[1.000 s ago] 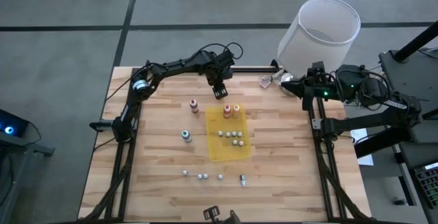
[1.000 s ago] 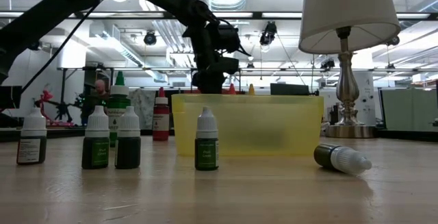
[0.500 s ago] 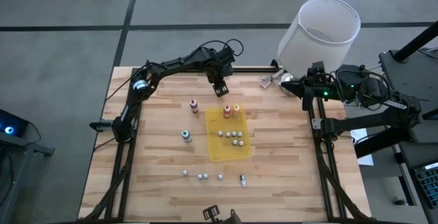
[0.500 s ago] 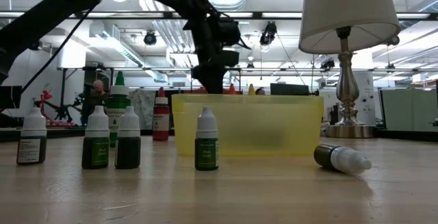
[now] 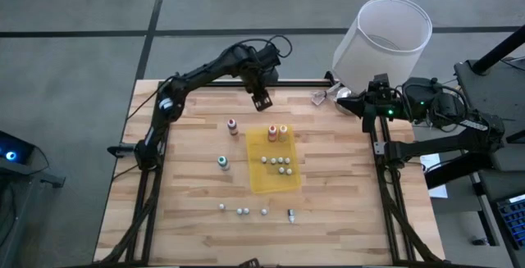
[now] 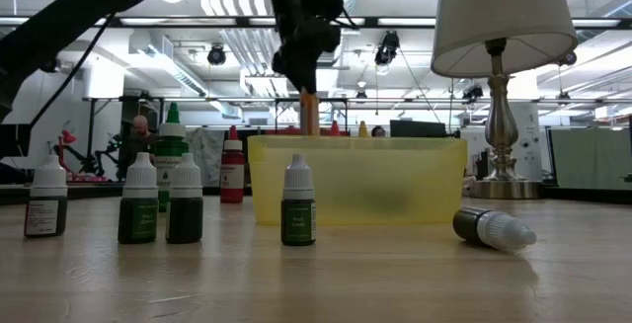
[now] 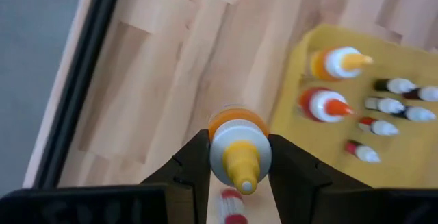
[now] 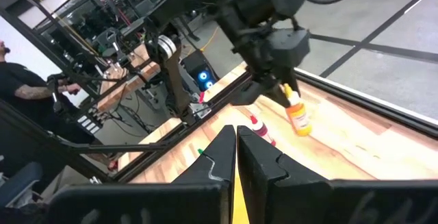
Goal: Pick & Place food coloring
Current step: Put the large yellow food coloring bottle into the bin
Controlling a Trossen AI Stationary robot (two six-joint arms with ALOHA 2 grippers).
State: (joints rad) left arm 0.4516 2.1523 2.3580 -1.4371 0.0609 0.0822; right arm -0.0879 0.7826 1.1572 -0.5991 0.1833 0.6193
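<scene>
My left gripper [image 5: 262, 100] hangs over the far middle of the table, shut on an orange food coloring bottle [image 8: 298, 119] with a yellow tip. The bottle also shows in the low view [image 6: 309, 112]. The yellow tray [image 5: 289, 184] carries one red-topped and one yellow-topped bottle at its far end and several tiny ones. A red bottle [image 5: 232, 125] and a teal bottle [image 5: 223, 162] stand on the wood to the tray's left. My right gripper [image 8: 236, 148] waits shut at the far right by the lamp. My left gripper pinches the bottle's white cap collar [image 7: 238, 140] between its two fingers [image 7: 195, 164], one on either side. The fingers come from above, pointing steeply down. The bottle hangs cap-up below them, its orange body [image 8: 299, 122] clear of the table.
A lamp with a white shade [image 5: 384, 38] stands at the far right corner. Several small bottles [image 5: 240, 211] stand in a row near the front edge, and one [image 6: 492, 228] lies on its side. Bare wood [image 5: 189, 137] lies left of the tray.
My left gripper has risen with the orange bottle and drifted a little toward the table's far edge. The bottle now reaches down to about the tray's rim in the low view. Its grip looks unchanged.
</scene>
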